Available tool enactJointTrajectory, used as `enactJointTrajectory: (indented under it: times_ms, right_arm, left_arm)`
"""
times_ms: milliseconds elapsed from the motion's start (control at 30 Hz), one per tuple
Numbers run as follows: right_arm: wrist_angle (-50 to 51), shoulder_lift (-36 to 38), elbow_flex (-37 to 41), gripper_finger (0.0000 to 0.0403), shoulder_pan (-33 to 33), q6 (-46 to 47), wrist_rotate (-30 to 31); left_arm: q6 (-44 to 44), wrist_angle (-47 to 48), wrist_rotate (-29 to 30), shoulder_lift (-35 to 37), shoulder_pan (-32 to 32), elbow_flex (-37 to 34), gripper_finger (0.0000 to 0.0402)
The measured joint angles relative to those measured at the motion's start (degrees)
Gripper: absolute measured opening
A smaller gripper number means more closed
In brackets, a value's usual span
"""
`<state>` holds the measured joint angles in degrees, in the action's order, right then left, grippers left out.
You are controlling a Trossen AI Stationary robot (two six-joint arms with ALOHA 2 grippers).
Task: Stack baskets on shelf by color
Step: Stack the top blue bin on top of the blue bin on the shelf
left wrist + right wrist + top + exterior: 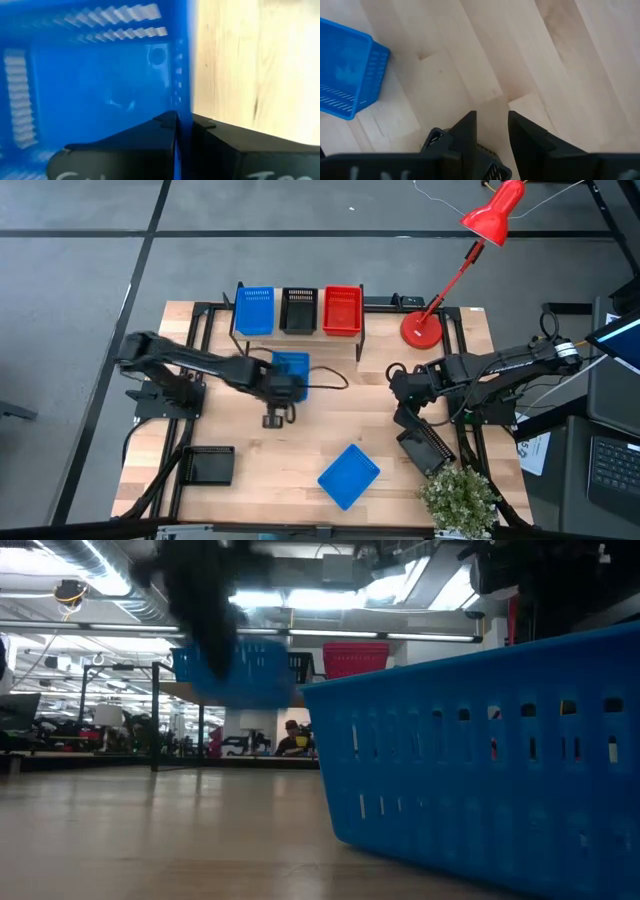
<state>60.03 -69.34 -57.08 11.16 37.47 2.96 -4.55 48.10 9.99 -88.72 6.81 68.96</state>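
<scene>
The left hand (177,131) is pinched tight on the side wall of a blue basket (291,367), holding it just in front of the shelf (298,332), near the middle of the worktop (300,445); from table height that basket looks lifted clear of the wood. On the shelf sit three baskets in a row: a blue one (254,311), a black one (298,311) and a red one (342,310). The right hand (491,127) hangs over the right side of the worktop with its fingers spread and bare wood showing in the gap between them. Just below it lies a black basket (424,449). Another blue basket (349,475) lies tilted at the front edge, and a second black basket (211,465) rests at the front left corner. A red desk lamp (422,328) stands beside the shelf, and a small plant (459,498) sits at the front right.
</scene>
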Motion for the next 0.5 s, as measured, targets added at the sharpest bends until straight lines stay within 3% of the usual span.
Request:
enactJointTrajectory:
  times_ms: [167, 267, 367, 500]
  right_arm:
    - [-2.30, 0.00, 0.00, 0.0110, 0.00, -0.21, 0.00]
    - [-2.76, 0.00, 0.00, 0.0110, 0.00, -0.24, 0.00]
    - [-3.09, 0.00, 0.00, 0.0110, -0.02, -0.26, 0.02]
    - [-3.41, 0.00, 0.00, 0.0110, -0.03, -0.31, 0.04]
  left_arm:
    - [-2.53, 8.31, 8.03, 13.61, 2.89, 4.87, 0.0000]
    - [-2.19, 10.02, 16.02, 20.81, 2.51, 6.64, 0.0000]
    - [3.02, 11.85, 20.05, 26.78, -1.11, 6.65, 0.0000]
    - [8.91, 14.08, 20.33, 30.05, -9.64, 6.56, 0.0000]
